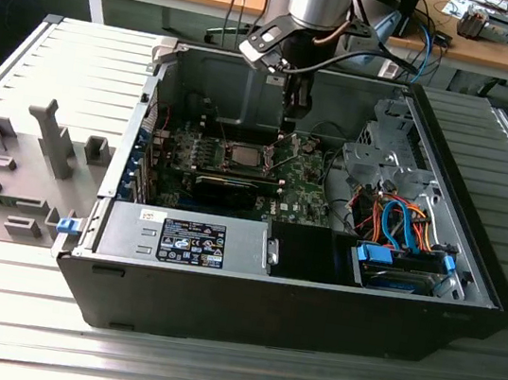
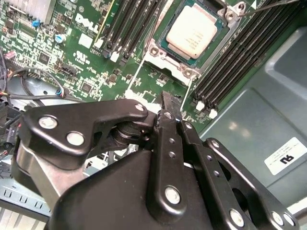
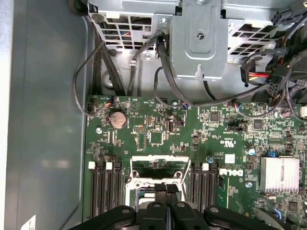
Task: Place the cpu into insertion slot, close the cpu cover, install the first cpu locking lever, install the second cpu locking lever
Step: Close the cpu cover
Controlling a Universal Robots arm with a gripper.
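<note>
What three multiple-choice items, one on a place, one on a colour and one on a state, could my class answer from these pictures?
1. Where is the cpu? A in the insertion slot; B on the workbench; C between the jaws.
2. What colour is the circuit board? A blue; B green; C red.
3. How is the computer case? A shut; B open, its inside showing; C wrapped in film.
Answers: 1 A: its silvery top sits in the slot in the second wrist view. 2 B: green in both wrist views. 3 B: the exterior view looks in at the board.
</note>
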